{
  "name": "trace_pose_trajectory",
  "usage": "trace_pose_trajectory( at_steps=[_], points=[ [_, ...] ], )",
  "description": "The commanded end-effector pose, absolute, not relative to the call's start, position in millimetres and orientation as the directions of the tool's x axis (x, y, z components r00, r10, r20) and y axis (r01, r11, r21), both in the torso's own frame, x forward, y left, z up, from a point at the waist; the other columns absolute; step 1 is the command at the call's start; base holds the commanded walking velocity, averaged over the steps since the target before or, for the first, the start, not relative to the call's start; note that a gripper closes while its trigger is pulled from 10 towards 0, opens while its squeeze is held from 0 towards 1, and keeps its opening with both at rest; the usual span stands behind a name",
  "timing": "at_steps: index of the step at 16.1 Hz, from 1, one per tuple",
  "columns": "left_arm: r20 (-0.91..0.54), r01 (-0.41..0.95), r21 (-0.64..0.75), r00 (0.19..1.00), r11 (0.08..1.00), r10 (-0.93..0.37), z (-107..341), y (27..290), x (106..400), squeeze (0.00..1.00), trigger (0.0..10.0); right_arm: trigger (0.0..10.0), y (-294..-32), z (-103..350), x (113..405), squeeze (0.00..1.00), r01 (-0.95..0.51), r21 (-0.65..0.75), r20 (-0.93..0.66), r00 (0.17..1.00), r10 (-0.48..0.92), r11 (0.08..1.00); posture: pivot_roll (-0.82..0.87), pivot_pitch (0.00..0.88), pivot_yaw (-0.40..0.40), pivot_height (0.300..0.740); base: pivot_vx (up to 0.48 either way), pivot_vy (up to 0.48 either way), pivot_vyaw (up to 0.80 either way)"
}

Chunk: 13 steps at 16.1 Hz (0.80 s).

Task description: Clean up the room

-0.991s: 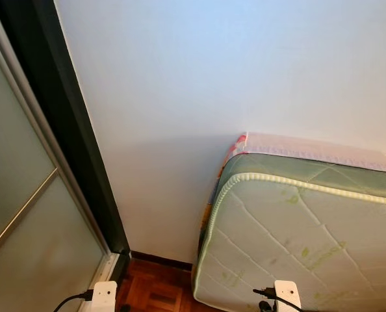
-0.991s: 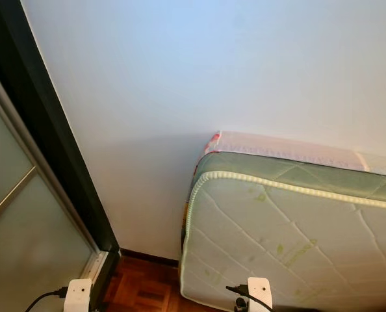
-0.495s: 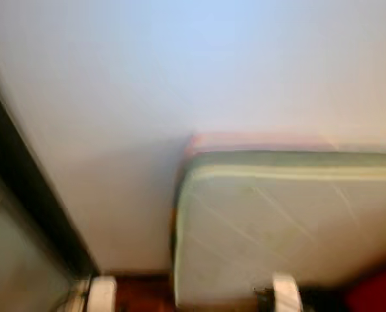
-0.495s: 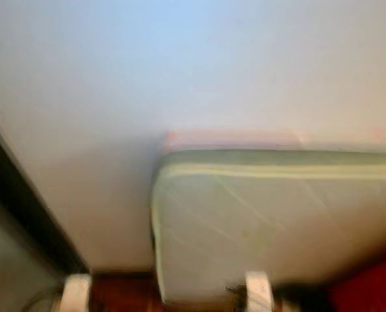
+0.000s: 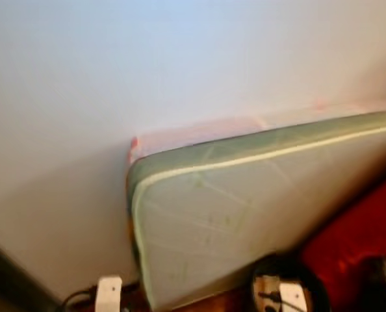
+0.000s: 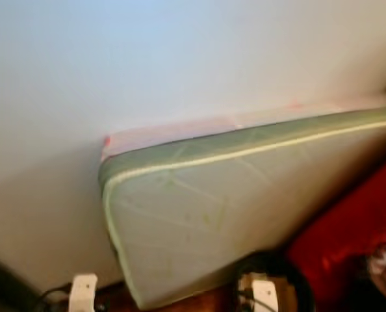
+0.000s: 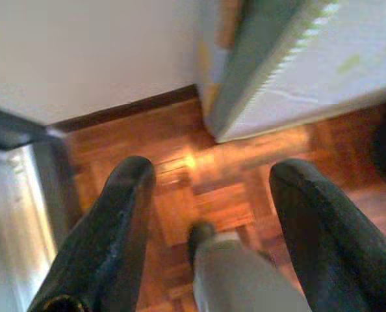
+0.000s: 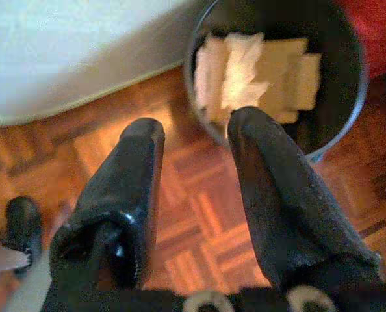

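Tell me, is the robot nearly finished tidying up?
Probably not yet. Crumpled paper already lies in the black bin. Nothing is in hand: the left tool and right tool hang open over the wooden floor. The mattress leans on the wall.

mattress [image 5: 245, 201] against wall [image 5: 147, 65], bin [image 8: 277, 71] beside

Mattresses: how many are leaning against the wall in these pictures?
1 for certain: the green mattress stands on its edge against the white wall. Behind it, a pink edge shows, perhaps a second mattress or a board; too hidden to tell.
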State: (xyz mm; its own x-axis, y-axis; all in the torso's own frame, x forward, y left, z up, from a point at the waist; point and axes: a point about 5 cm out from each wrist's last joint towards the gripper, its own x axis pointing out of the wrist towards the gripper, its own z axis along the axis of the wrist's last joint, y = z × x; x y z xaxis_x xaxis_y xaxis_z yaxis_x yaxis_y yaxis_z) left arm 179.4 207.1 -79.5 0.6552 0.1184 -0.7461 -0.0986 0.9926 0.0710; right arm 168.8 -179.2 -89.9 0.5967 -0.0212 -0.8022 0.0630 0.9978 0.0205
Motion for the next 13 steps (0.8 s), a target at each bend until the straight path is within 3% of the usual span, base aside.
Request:
trace_pose_trajectory(
  at_steps=[1,12,13],
  points=[
    [-0.795,-0.154,0.157,0.566,0.976,0.217,-73.2,234.2,188.5,0.0,10.0,10.0,-183.5,-71.6,210.3,0.0,0.128,0.129,-0.813,0.581,0.031,0.983,0.11,0.0,-0.112,0.74,0.0,0.0,-0.74],
    [-0.788,-0.16,0.144,0.578,0.977,0.211,-72.4,235.2,188.9,0.0,10.0,10.0,-182.0,-71.7,210.5,0.0,0.121,0.131,-0.813,0.581,0.037,0.984,0.11,0.0,-0.105,0.74,0.0,0.0,-0.74],
    [-0.787,-0.161,0.143,0.579,0.977,0.211,-72.4,235.3,188.9,0.0,10.0,10.0,-182.5,-71.2,211.1,0.0,0.108,0.118,-0.811,0.584,0.033,0.987,0.11,0.0,-0.103,0.74,0.0,0.0,0.0]
  ],
)
